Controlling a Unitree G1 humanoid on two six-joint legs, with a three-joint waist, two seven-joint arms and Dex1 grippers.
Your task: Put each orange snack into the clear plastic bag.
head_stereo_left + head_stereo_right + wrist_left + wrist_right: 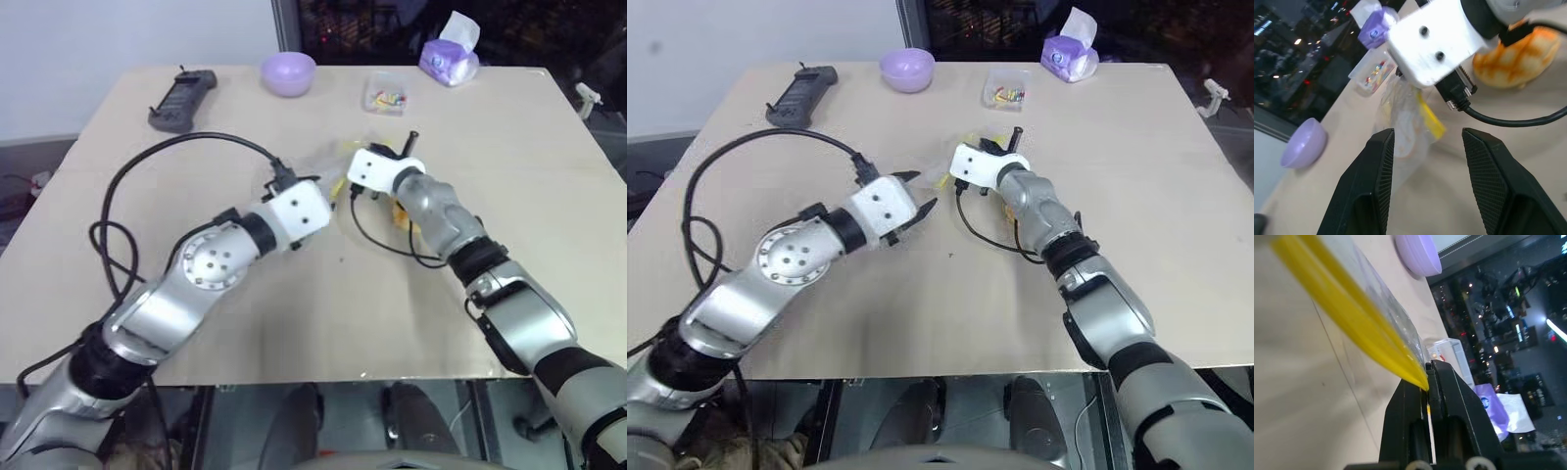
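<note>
While the right fingers (1426, 382) hold it, pads pressed tight together on the yellow strip (1347, 318), the bag (1400, 122) hangs from that one pinch, lifted off the table (509, 127) at its edge. Thin crinkly film like this weighs next to nothing and will sag, twist and slip, so the stiffer strip looks like the only sound place to hold it; a second pinch on the opposite lip would likely be needed to keep the mouth open.

Spread apart and empty, the left fingers (1484, 166) point at the bag from just beside it.

Near the right wrist, the bun (1515, 56) lies on the table, apart from the bag. It seems soft and light, with a domed grid top that could dent, so a gentle hold across its sides would suit.

Farther back sit a lilac bowl (288, 72) and a small clear box (386, 92).
</note>
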